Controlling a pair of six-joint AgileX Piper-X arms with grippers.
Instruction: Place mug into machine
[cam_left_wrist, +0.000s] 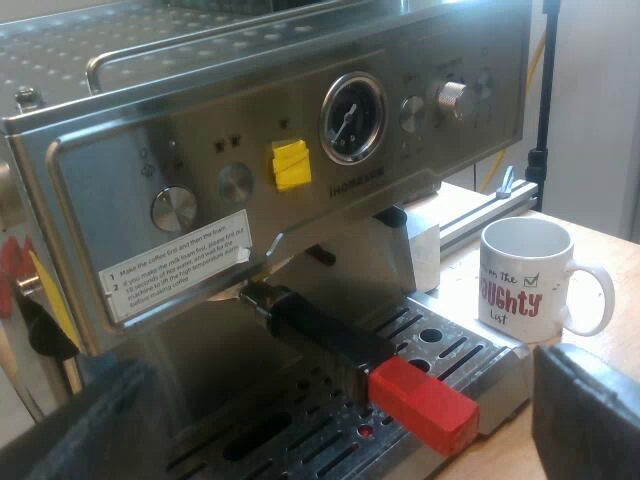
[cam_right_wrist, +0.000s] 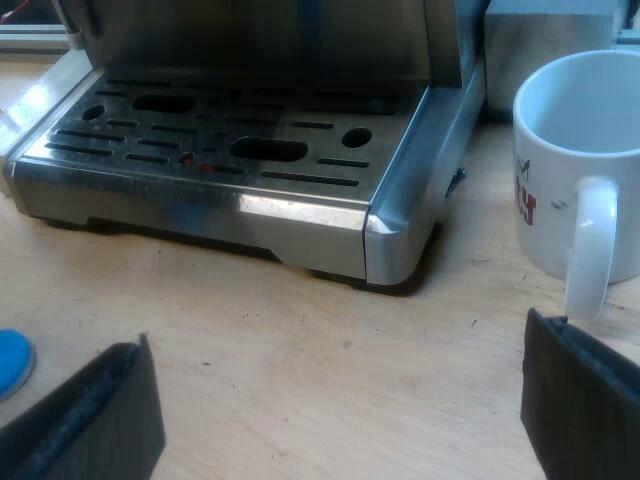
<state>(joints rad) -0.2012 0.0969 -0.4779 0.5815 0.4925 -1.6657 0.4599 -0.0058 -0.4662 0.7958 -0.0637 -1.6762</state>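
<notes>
A white mug (cam_left_wrist: 525, 280) with red lettering stands upright on the wooden table (cam_right_wrist: 300, 350), just beside the corner of the machine's (cam_left_wrist: 200, 150) tray (cam_right_wrist: 220, 215) and not yet on it. The right gripper (cam_right_wrist: 335, 410) hovers low over the table near the mug. Its two black fingers are spread wide and hold nothing, and one finger (cam_right_wrist: 585, 410) sits just short of the mug's handle, which points toward it. The left gripper (cam_left_wrist: 340, 425) hangs in front of the machine, its fingers likewise wide apart and empty. The holder (cam_left_wrist: 320, 335) is locked into the machine's front, and its dark handle with the red end juts out over the tray.

Several things could go wrong from here. A finger closing on the thin handle alone could swing or tip the mug, and a careless approach could nudge it away across the table. The glazed wall looks slippery, so a shallow grip may let it slide. The tray sits higher than the table, so a mug carried too low would strike its metal edge. A mug carried too high or too far in would knock the jutting red handle.

The mug's far side and part of its base are cut off in the right wrist view. The space under the holder, where the mug belongs, lies in shadow. A sliver of something blue lies on the table near the right gripper's other finger. It is probably the tamper (cam_right_wrist: 10, 362), but too little shows to be sure.
</notes>
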